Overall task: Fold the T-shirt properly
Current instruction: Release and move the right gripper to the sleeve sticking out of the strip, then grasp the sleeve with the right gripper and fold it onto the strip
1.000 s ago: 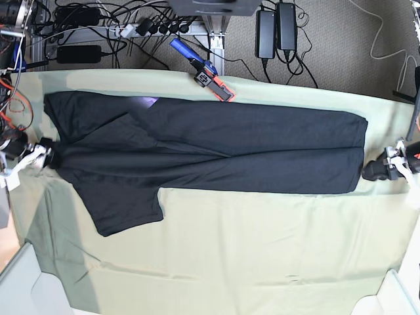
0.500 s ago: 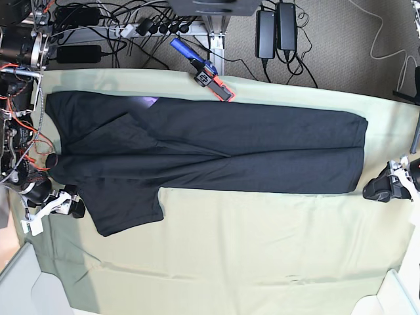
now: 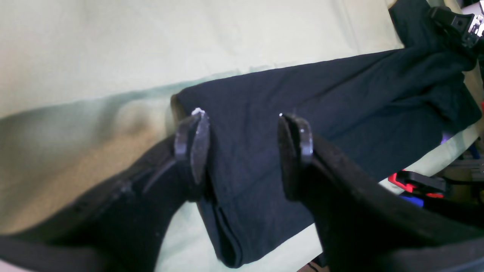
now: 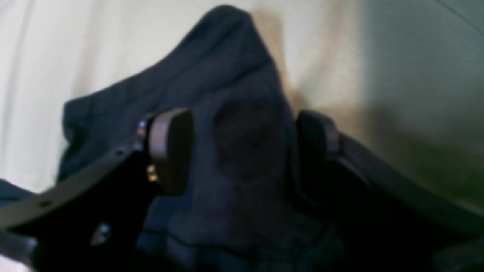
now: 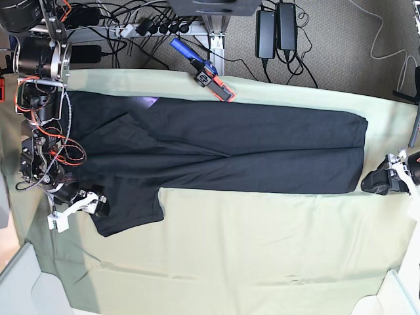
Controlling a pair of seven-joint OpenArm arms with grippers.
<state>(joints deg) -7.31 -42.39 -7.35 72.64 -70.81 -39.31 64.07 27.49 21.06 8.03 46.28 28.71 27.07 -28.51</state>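
Note:
The black T-shirt [image 5: 249,147] lies plain side up, folded into a long band across the pale green cloth, with one sleeve [image 5: 128,210] sticking out toward the front at the left. My right gripper [image 5: 97,203] stands open at that sleeve's left edge. In the right wrist view its fingers [image 4: 170,147] hover over the flat-lying sleeve [image 4: 227,75]. At the right end of the band my left gripper [image 5: 369,184] is open by the hem corner. In the left wrist view the hem [image 3: 340,113] lies between and beneath its fingertips [image 3: 196,139].
An orange and blue hand tool [image 5: 210,77] lies at the table's back edge, also seen in the left wrist view [image 3: 416,183]. Power bricks [image 5: 275,29] and cables lie on the floor behind. White bins sit at the front corners [image 5: 16,282] [image 5: 397,295].
The right arm has swung from the shirt's left end toward the front and in to the sleeve. The left gripper has barely shifted near the hem corner.

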